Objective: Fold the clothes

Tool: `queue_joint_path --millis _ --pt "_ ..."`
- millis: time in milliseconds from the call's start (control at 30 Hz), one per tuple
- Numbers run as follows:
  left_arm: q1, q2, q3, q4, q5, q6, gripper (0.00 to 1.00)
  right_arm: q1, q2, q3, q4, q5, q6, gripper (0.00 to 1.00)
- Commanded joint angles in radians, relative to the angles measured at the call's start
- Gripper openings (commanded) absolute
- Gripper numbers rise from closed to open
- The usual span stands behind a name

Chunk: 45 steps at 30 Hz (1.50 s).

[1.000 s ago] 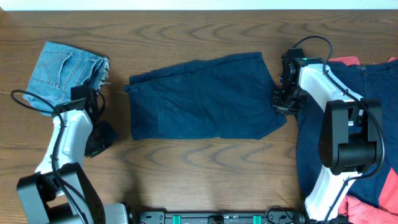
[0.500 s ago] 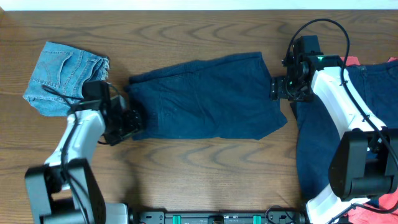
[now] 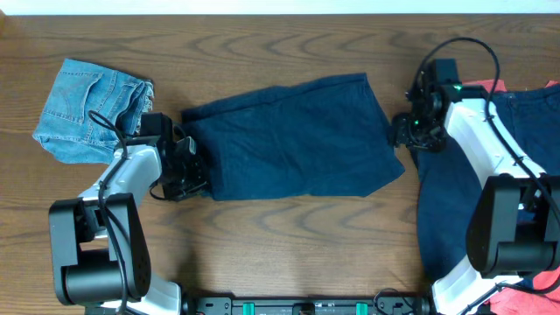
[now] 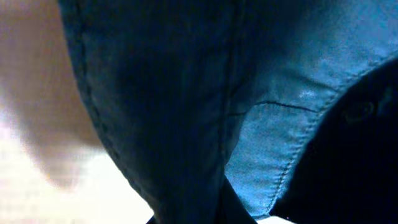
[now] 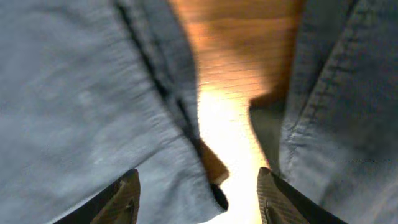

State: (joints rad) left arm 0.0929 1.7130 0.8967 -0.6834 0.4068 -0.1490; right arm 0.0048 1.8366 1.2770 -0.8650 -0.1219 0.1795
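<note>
Dark navy fabric shorts (image 3: pixel 289 140) are laid flat mid-table for folding. Left gripper (image 3: pixel 185 166) is buried in the left hem; it has the hem pinched, the wrist view is filled by cloth. Right gripper (image 3: pixel 404 131) is spread at the right edge, nothing pinched, probably staged for a grab.

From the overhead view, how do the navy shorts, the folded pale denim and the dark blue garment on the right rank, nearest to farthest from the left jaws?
1. Dark navy cloth shorts: centre, left edge at the jaws of the left gripper.
2. Folded light blue denim garment: far left.
3. Dark blue garment: far right, past the shorts.
</note>
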Motion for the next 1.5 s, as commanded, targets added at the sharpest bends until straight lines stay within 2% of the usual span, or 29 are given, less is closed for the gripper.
queue_joint_path --millis 0,67,133,167,233,333,400,433,567,733,1033,1067,1100,1133,1200,1233,1333,1467 --pt "0.023 0.023 -0.016 -0.049 -0.131 0.016 0.06 -0.017 0.014 -0.082 0.053 -0.085 -0.035 0.64" --pt "0.029 0.011 -0.015 -0.056 -0.131 0.022 0.06 -0.014 0.014 -0.131 0.111 -0.187 -0.127 0.68" --pt "0.029 0.002 -0.015 -0.061 -0.134 0.021 0.06 -0.001 0.014 -0.186 0.180 -0.283 -0.159 0.69" --pt "0.029 -0.003 -0.015 -0.063 -0.135 0.021 0.06 0.006 0.014 -0.203 0.198 -0.291 -0.159 0.68" --pt "0.029 -0.018 -0.015 -0.068 -0.139 0.021 0.06 0.025 0.014 -0.248 0.235 -0.290 -0.158 0.60" --pt "0.031 -0.042 -0.014 -0.074 -0.140 0.021 0.06 0.048 0.014 -0.290 0.257 -0.289 -0.151 0.36" --pt "0.032 -0.060 -0.014 -0.081 -0.171 0.020 0.06 0.051 0.014 -0.295 0.256 -0.263 -0.151 0.05" --pt "0.033 -0.068 -0.014 -0.091 -0.199 0.017 0.06 0.048 0.012 -0.293 0.254 -0.248 -0.150 0.01" --pt "0.054 -0.096 -0.012 -0.145 -0.311 0.005 0.06 0.017 -0.006 -0.261 0.244 -0.226 -0.134 0.01" --pt "0.122 -0.107 -0.011 -0.209 -0.405 -0.067 0.06 -0.032 -0.048 -0.231 0.234 -0.220 -0.077 0.01" --pt "0.182 -0.107 -0.011 -0.235 -0.404 -0.078 0.07 -0.048 -0.058 -0.232 0.207 -0.193 -0.061 0.01" --pt "0.182 -0.107 -0.011 -0.245 -0.404 -0.078 0.13 -0.050 -0.058 -0.231 0.208 -0.197 -0.061 0.01" --pt "0.182 -0.107 -0.009 -0.256 -0.403 -0.078 0.26 -0.050 -0.059 -0.229 0.212 -0.213 -0.062 0.03" --pt "0.182 -0.107 -0.005 -0.272 -0.398 -0.078 0.33 -0.050 -0.061 -0.225 0.217 -0.233 -0.078 0.13" --pt "0.182 -0.107 0.008 -0.295 -0.381 -0.078 0.44 -0.050 -0.068 -0.207 0.219 -0.283 -0.130 0.40" --pt "0.182 -0.107 0.021 -0.309 -0.369 -0.077 0.45 -0.050 -0.071 -0.192 0.219 -0.315 -0.150 0.45" --pt "0.182 -0.107 0.074 -0.359 -0.343 -0.077 0.49 -0.049 -0.073 -0.135 0.222 -0.397 -0.155 0.47" --pt "0.181 -0.107 0.167 -0.420 -0.335 -0.073 0.50 -0.015 -0.073 -0.095 0.303 -0.436 -0.077 0.40"
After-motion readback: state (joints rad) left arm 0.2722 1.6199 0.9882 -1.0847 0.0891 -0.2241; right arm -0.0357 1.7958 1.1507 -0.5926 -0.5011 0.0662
